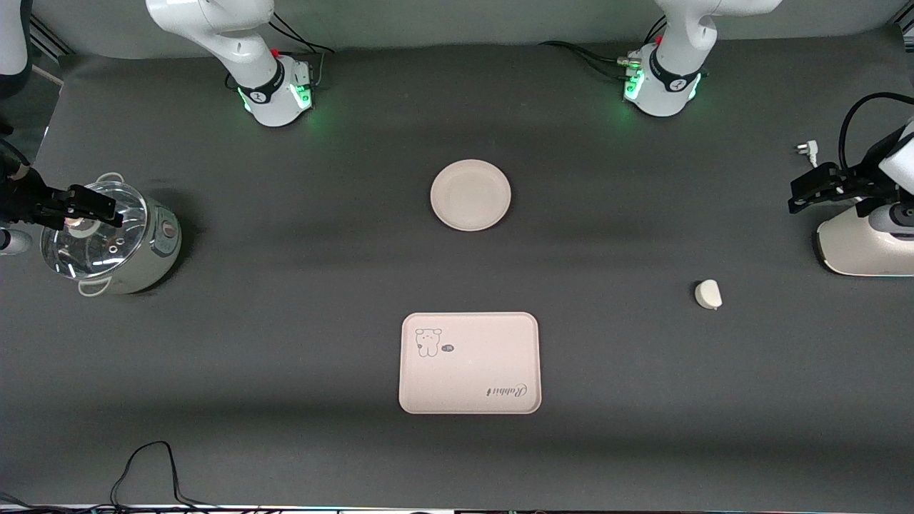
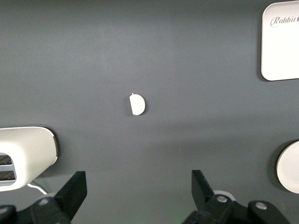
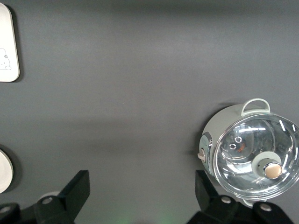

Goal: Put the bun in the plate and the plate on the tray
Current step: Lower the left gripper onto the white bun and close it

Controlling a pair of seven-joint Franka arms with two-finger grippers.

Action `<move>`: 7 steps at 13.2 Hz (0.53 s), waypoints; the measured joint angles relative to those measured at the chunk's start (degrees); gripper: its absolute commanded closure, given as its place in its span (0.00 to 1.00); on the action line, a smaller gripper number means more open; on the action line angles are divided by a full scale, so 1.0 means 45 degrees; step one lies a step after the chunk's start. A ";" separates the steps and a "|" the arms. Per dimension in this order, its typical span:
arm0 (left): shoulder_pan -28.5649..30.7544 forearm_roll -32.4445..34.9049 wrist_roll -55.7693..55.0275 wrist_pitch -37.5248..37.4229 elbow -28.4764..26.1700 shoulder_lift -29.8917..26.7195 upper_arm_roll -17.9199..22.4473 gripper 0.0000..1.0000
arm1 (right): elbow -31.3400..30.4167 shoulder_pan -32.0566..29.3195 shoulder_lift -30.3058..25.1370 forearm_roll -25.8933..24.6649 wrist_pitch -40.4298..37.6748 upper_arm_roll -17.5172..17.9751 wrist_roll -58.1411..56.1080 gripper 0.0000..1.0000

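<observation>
Left wrist view: bun [image 2: 137,104] lies apart from the open jaws.

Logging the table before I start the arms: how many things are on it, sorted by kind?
Buns: 1, the bun
Plates: 1, the plate
Trays: 1, the tray
Pots with glass lids: 1, the pot
White appliances at the left arm's end: 1, the appliance, partly out of view
Total: 5
</observation>
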 measured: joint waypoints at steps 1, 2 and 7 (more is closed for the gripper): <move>0.0000 -0.0001 0.0002 0.0000 0.0000 0.0007 0.0000 0.00 | 0.0000 0.0000 0.0000 0.0000 0.0000 0.0000 0.0000 0.00; 0.0000 -0.0001 0.0004 -0.0001 0.0000 0.0007 0.0000 0.00 | -0.0001 0.0000 0.0000 0.0000 0.0000 0.0000 0.0000 0.00; 0.0000 0.0010 0.0014 -0.0001 -0.0005 0.0111 0.0001 0.00 | -0.0024 0.0000 0.0000 0.0000 0.0000 0.0000 0.0000 0.00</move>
